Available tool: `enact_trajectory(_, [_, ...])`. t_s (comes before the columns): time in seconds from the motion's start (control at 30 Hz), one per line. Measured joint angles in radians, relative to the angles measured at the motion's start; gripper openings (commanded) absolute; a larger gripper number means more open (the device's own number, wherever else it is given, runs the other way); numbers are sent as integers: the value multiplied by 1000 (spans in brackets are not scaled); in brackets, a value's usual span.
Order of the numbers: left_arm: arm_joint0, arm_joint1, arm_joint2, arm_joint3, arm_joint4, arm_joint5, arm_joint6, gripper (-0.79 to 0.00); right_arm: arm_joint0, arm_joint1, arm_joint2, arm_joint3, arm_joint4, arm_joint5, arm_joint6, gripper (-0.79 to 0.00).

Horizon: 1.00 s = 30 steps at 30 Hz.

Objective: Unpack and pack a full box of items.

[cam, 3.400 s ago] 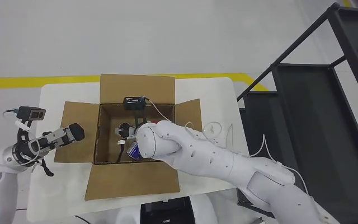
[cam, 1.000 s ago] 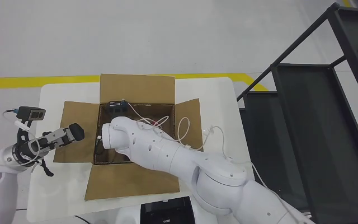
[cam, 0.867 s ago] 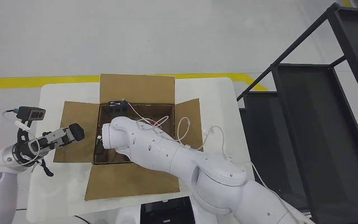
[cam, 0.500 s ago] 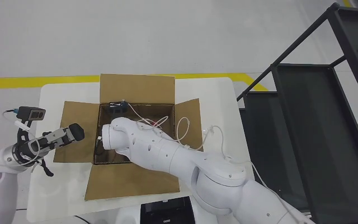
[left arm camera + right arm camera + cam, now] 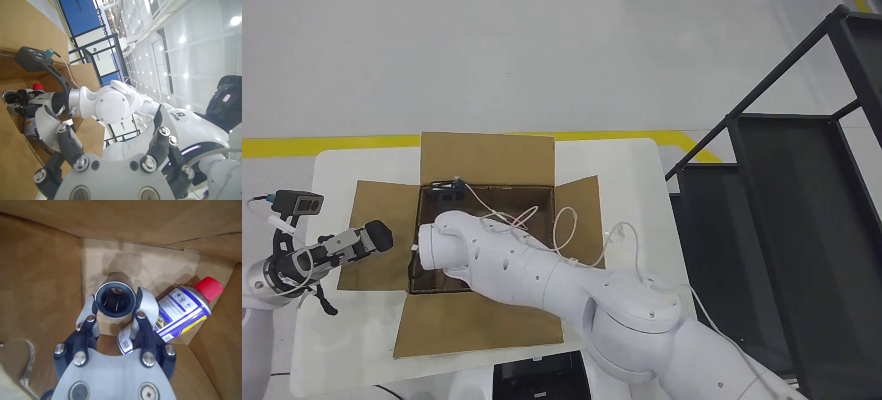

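An open cardboard box (image 5: 487,158) stands in the middle of the white table (image 5: 614,165). My right arm (image 5: 502,262) is bent down into its left side. In the right wrist view my right gripper (image 5: 115,295) is shut on a metal cylinder (image 5: 115,313) with a black-ringed hollow end, still standing on the box floor. A blue and white spray can (image 5: 182,307) with a red cap lies slanted beside it in the box corner. My left gripper (image 5: 368,238) hangs open and empty over the box's left flap, outside the box.
The box's flaps (image 5: 477,320) are folded outward on all sides. A dark metal staircase (image 5: 782,190) stands right of the table. A yellow floor line (image 5: 332,146) runs behind the table. The left wrist view shows the right gripper (image 5: 13,102) low inside the box.
Since 3.4 s ago my right arm has swung from the box's middle to its left side, and it has edged slightly further left in the last second. The left arm has stayed put.
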Motion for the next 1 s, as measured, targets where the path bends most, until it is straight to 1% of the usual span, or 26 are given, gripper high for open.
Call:
enact_trajectory(0.23, [0, 0, 0, 0, 0, 0, 0, 0, 18, 5, -10, -46, 22, -5, 17, -785])
enact_trajectory(0.33, [0, 0, 0, 0, 0, 0, 0, 0, 25, 10, -5, -86, 19, 18, 19, -785])
enact_trajectory(0.43, [0, 0, 0, 0, 0, 0, 0, 0, 24, 21, 2, -134, 1, 41, 30, -785])
enact_trajectory(0.53, [0, 0, 0, 0, 0, 0, 0, 0, 20, 47, 21, -193, -27, 71, 40, -785])
enact_trajectory(0.63, [0, 0, 0, 0, 0, 0, 0, 0, -3, 89, 41, -283, -64, 95, 49, -785])
enact_trajectory(0.73, [0, 0, 0, 0, 0, 0, 0, 0, -48, 143, 52, -409, -124, 150, 47, -785])
enact_trajectory(0.83, [0, 0, 0, 0, 0, 0, 0, 0, -98, 209, 77, -543, -193, 165, 60, -785])
enact_trajectory(0.87, [0, 0, 0, 0, 0, 0, 0, 0, -118, 240, 94, -604, -227, 164, 73, -785])
enact_trajectory(1.0, [0, 0, 0, 0, 0, 0, 0, 0, -196, 335, 153, -809, -355, 163, 144, -785])
